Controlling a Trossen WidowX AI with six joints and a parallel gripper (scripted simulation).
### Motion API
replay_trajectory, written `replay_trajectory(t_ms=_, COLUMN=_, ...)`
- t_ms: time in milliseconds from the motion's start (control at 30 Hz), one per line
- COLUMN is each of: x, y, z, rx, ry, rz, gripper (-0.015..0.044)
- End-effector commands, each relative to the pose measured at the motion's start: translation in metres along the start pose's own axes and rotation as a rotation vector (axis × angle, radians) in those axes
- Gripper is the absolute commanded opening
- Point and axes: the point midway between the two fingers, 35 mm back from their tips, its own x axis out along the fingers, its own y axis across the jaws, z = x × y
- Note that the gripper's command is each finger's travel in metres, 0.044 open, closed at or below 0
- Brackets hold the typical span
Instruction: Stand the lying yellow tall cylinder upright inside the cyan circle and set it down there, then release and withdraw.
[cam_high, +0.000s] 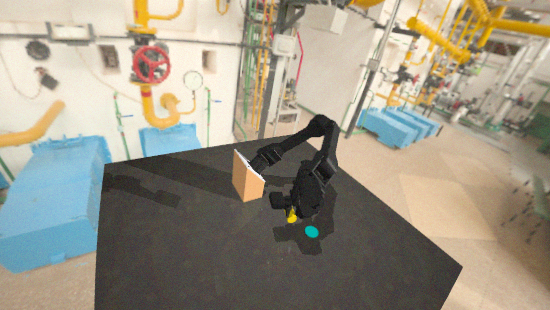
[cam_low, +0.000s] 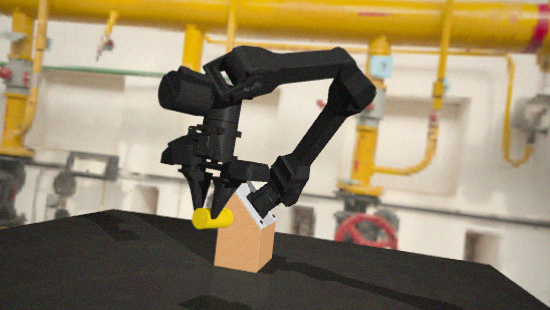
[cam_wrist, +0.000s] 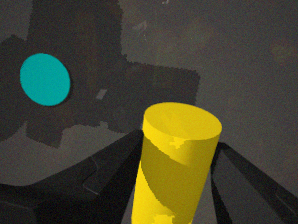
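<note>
The yellow tall cylinder (cam_high: 291, 216) (cam_low: 224, 218) (cam_wrist: 175, 165) is held in the air in a roughly level, lying pose. My gripper (cam_low: 206, 215) (cam_wrist: 178, 145) is shut on it, pointing down, with one finger on each side. In the wrist view one round end of the cylinder faces up the picture. The cyan circle (cam_high: 311, 231) (cam_wrist: 45, 79) lies flat on the table, off to one side of the held cylinder, at the upper left of the wrist view. The circle does not show in the exterior view.
The wooden block (cam_high: 246, 184) (cam_low: 242, 242) with a sloped white plate carries the arm's base and stands behind the gripper. The black table (cam_high: 175, 260) (cam_low: 400, 285) bears the arm's shadow around the cyan circle.
</note>
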Motion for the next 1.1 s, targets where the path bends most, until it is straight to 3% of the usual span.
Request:
replay_trajectory(t_ms=0, x=-0.004, y=0.014, z=0.001, rx=-0.001, ry=-0.01, rz=0.002, gripper=0.0105)
replay_trajectory(t_ms=1067, x=-0.005, y=0.104, z=-0.014, rx=0.033, ry=0.015, rz=0.035, gripper=0.0105)
